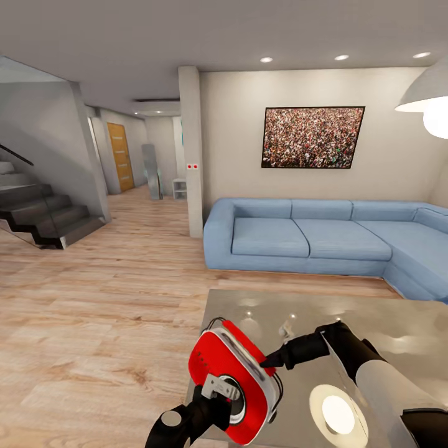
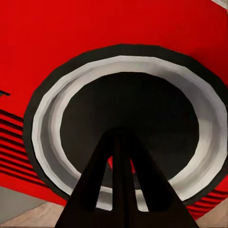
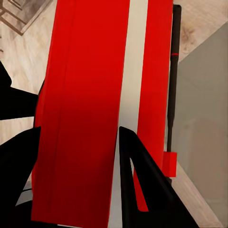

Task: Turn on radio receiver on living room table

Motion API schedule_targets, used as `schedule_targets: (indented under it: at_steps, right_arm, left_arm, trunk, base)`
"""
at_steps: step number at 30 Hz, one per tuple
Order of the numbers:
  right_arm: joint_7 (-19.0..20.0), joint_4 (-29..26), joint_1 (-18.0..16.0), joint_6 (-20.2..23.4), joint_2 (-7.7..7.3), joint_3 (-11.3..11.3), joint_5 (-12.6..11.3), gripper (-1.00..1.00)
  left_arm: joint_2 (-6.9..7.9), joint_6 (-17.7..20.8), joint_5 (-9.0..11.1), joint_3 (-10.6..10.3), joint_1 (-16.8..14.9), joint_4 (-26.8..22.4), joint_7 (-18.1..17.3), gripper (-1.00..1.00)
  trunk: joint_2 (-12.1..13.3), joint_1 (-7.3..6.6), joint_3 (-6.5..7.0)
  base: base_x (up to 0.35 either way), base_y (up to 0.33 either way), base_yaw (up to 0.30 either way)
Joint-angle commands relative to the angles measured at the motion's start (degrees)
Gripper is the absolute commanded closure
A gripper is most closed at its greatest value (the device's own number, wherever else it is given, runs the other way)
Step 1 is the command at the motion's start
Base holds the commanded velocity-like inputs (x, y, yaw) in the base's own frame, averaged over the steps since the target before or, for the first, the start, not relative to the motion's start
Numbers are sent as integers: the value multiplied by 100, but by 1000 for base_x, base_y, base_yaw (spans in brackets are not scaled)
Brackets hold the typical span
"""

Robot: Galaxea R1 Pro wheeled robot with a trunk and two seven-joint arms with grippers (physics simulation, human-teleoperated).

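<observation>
The right gripper (image 1: 270, 363) is clamped on the edges of the red radio (image 1: 233, 379), lifting it clear of the desk (image 1: 373, 323) near its corner, apparently so the dial (image 2: 128, 128) faces the other arm. Directly in front of that dial, the left gripper (image 1: 214, 398) has its fingers (image 2: 123, 190) pressed nearly together, seemingly touching it, probably to work the switch.

Left wrist cam: you're looking straight at the radio receiver (image 2: 71, 52) dial, very close.

Your left gripper (image 2: 121, 156) fingers are lying together, tips converging on the dark disc inside the white ring (image 2: 199, 95). Red body is showing dark slots at one edge; wood floor (image 2: 28, 219) is peeking past the corner.
</observation>
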Motion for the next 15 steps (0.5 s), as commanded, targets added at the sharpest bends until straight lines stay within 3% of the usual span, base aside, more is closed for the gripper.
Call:
schedule_targets:
  at_steps: [1,9,15]
  right_arm:
    - [97,-8,0,21,3,-35,-43,100]
    - [155,-9,0,15,3,-32,-44,100]
    - [179,-9,0,14,2,-32,-48,100]
  left_arm:
    - [0,-6,-46,3,-1,21,10,100]
    - [0,-15,-66,-5,-123,579,18,100]
    - [0,-25,-54,-5,-191,682,18,100]
  trunk:
    - [0,0,1]
    - [0,0,1]
    - [0,0,1]
  base:
    - [0,0,0]
    - [0,0,0]
    - [0,0,0]
